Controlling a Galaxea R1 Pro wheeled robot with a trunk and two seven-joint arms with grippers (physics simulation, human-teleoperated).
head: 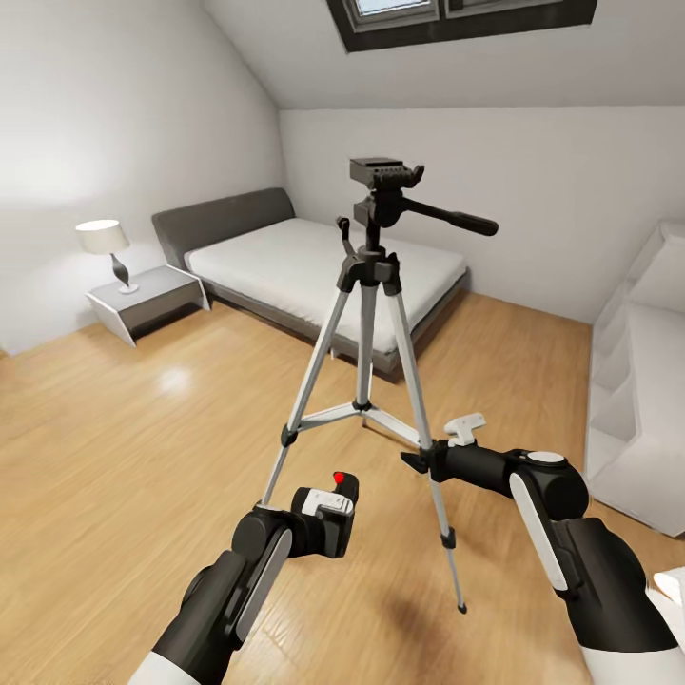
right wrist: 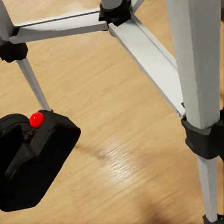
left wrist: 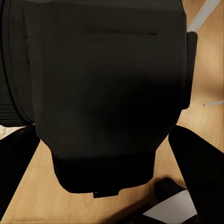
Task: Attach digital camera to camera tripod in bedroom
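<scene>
The left arm reaches forward and low from the near left of the head view, forearm rising slightly toward the tripod. Its left gripper (head: pixel 328 518) is clamped around the digital camera (head: pixel 333 504), a small black box held above the floor with its red button (head: pixel 338 477) on top. In the left wrist view the camera body (left wrist: pixel 107 93) sits between the two dark fingers (left wrist: pixel 196 158), pressed in on both sides. In the right wrist view the camera (right wrist: pixel 35 158) hangs tilted over the wood floor (right wrist: pixel 116 140), beside one silver leg.

The right arm comes in from the near right, elbow bent, forearm pointing left toward the tripod's right front leg. The right gripper (head: pixel 447 447) lies just beside that leg at its black joint; I cannot tell whether it is open or closed, or whether it touches the leg.

The camera tripod (head: pixel 366 323) stands upright on the floor just past both grippers, legs spread, its black head (head: pixel 385 176) bare on top and the pan handle pointing right.

Farther back in the bedroom are the low grey bed (head: pixel 314 262), a nightstand (head: pixel 147 300) with a lamp (head: pixel 107 243), white shelves (head: pixel 633 381) at right, and a skylight (head: pixel 457 19) overhead.
</scene>
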